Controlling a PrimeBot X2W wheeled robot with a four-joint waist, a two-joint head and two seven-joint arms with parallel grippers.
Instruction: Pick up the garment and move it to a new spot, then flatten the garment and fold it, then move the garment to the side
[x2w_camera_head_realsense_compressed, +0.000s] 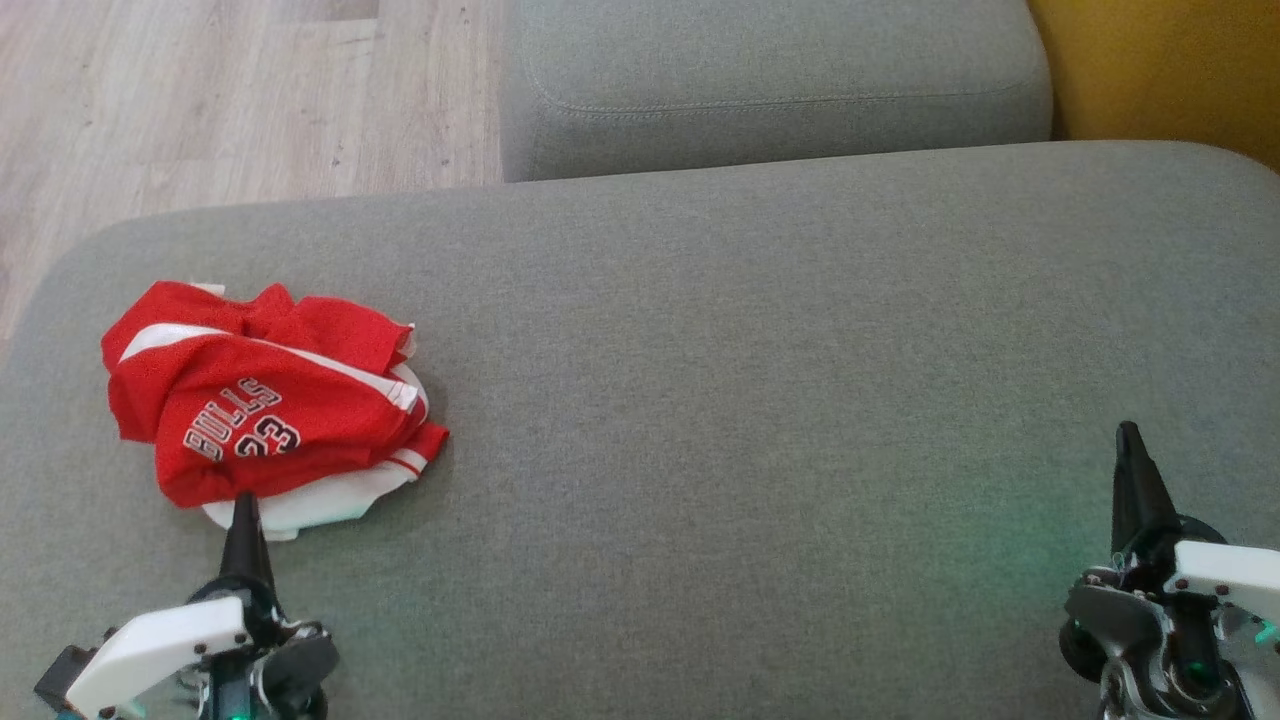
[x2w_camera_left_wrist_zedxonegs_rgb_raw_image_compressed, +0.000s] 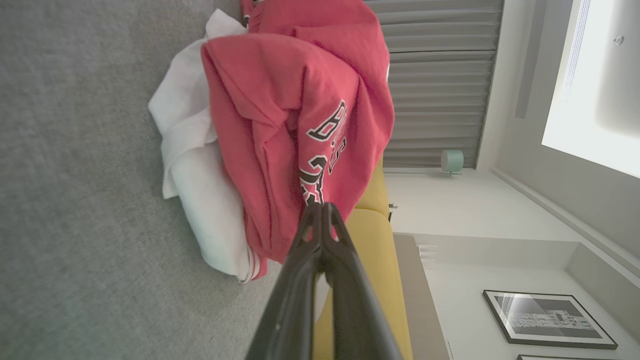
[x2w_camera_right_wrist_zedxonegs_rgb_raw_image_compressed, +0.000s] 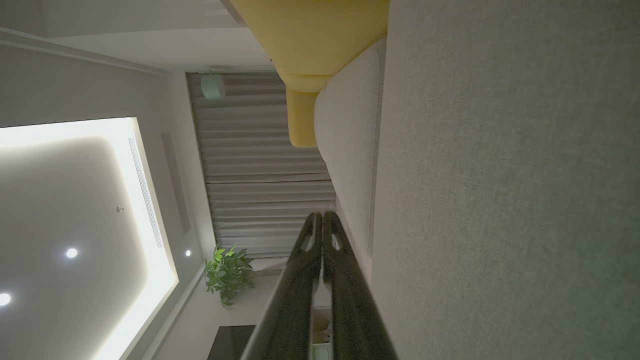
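**q_lurker:** so where's the garment sitting right now, and are you holding it?

**op:** Not holding anything. The garment (x2w_camera_head_realsense_compressed: 270, 400), a red jersey with white trim, is lying bunched up on the left end of the grey seat cushion (x2w_camera_head_realsense_compressed: 760, 380), not far from the edge where the wood floor (x2w_camera_head_realsense_compressed: 200, 90) is showing. I'm parking the left gripper (x2w_camera_head_realsense_compressed: 243, 505) right at its near edge, fingers pressed together with nothing between them. On the head cam the tip is overlapping the white hem, but I can't tell whether it's actually touching.

**q_lurker:** why closed though? and what's the right one doing way over there?

**op:** I'm reading this as the lineup before the first pick. Closed fingers are fine for aiming, but I'm guessing they need to open before going into that pile. The right gripper (x2w_camera_head_realsense_compressed: 1128, 435) is hanging well apart on the far right, also shut and empty, above bare cushion. I'm thinking that's deliberate: the open grey stretch in the middle is probably where the jersey is heading for flattening, and that arm is sitting clear of it. My worry is the layers. A pinch on one fold is likely dragging only part of it along.
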